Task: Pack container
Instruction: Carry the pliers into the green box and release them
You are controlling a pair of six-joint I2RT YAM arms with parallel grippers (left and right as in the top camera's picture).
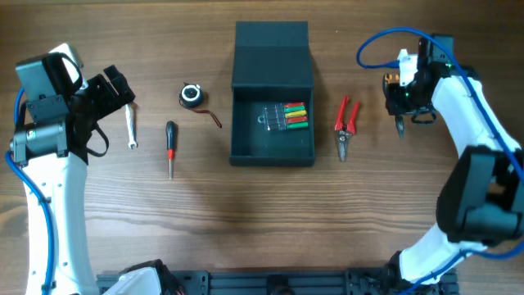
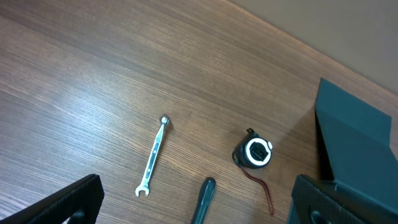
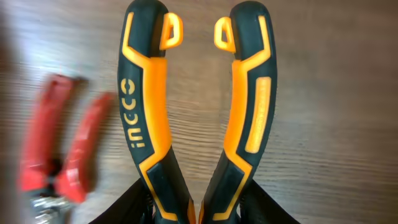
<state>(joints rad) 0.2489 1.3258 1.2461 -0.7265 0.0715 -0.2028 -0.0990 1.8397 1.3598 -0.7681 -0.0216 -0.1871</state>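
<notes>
The dark teal-green container (image 1: pixel 237 123) stands open in the middle of the table, its lid (image 1: pixel 272 49) folded back. A clear case of coloured bits (image 1: pixel 288 117) lies inside. It also shows at the right edge of the left wrist view (image 2: pixel 354 143). My right gripper (image 1: pixel 401 98) is right of the container and shut on black-and-orange pliers (image 3: pixel 149 112), holding them above the table; their handles point away from the jaws (image 3: pixel 199 208). My left gripper (image 1: pixel 115 88) is open and empty, raised above the table's left side (image 2: pixel 193 202).
Red-handled pliers (image 1: pixel 346 124) (image 3: pixel 62 149) lie just right of the container. Left of it lie a round tape measure (image 1: pixel 192 94) (image 2: pixel 254 152), a red-and-black screwdriver (image 1: pixel 171 147) (image 2: pixel 204 199) and a small silver wrench (image 1: pixel 130 127) (image 2: pixel 154 155).
</notes>
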